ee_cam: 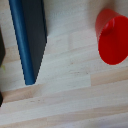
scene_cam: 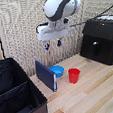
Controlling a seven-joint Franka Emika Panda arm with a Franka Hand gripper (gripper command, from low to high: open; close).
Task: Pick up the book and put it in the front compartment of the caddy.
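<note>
table (scene_cam: 96,88): pale wood, matt | caddy (scene_cam: 17,97): black fabric | cup (ee_cam: 114,37): red plastic

Caddy (scene_cam: 14,95): lower left of the exterior view. Book (scene_cam: 45,76): upright on the table (scene_cam: 92,96), just right of the caddy. Bowl (scene_cam: 57,70): behind the book. Cup (scene_cam: 74,75): right of the bowl. Appliance box (scene_cam: 101,40): right edge. Gripper (scene_cam: 52,44): above the book.

Dark-blue book (scene_cam: 46,75), red cup (scene_cam: 74,75), blue bowl (scene_cam: 57,70), black caddy (scene_cam: 16,94).
</note>
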